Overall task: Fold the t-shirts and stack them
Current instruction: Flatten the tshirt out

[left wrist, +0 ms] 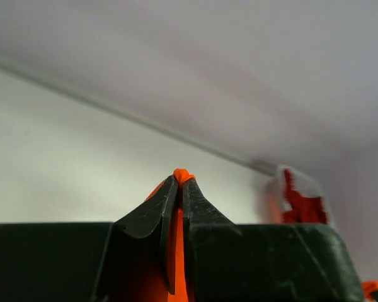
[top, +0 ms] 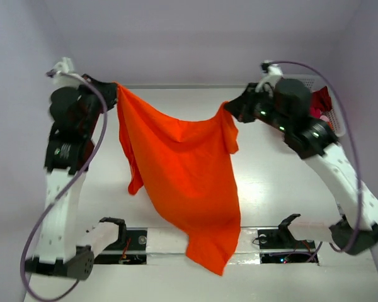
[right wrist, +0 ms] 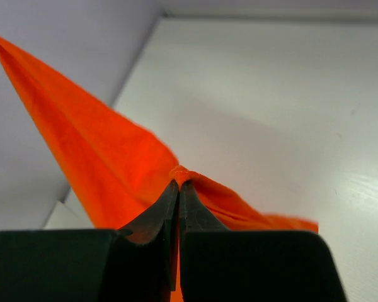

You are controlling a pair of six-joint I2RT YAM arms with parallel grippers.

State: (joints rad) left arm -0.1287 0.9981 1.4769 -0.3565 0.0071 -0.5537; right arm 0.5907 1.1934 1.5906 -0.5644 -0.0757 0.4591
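Left gripper point(left wrist: 179, 178): black fingers pressed together, pinching a nub of the bright orange soft cloth t-shirt point(top: 183, 170) at the tips, with orange fabric showing between the jaws. Right gripper point(right wrist: 178, 183): same, clamped on a fold of that shirt, cloth running up and left from the pinch. We see both grippers raised above the white table point(top: 271, 189) and well apart. The shirt is strung between them by its upper edge and sags in the middle. The rest hangs toward the near side. In the top view its lowest corner overlaps the near table edge between the arm bases, and we can't tell whether it touches. One short sleeve dangles on the left, another just below the right gripper. Behind the right arm sits a white latticed plastic basket point(top: 336, 123) holding dark red cloth point(top: 321, 100). It's blurred in the left wrist view, so we can't count the pieces.
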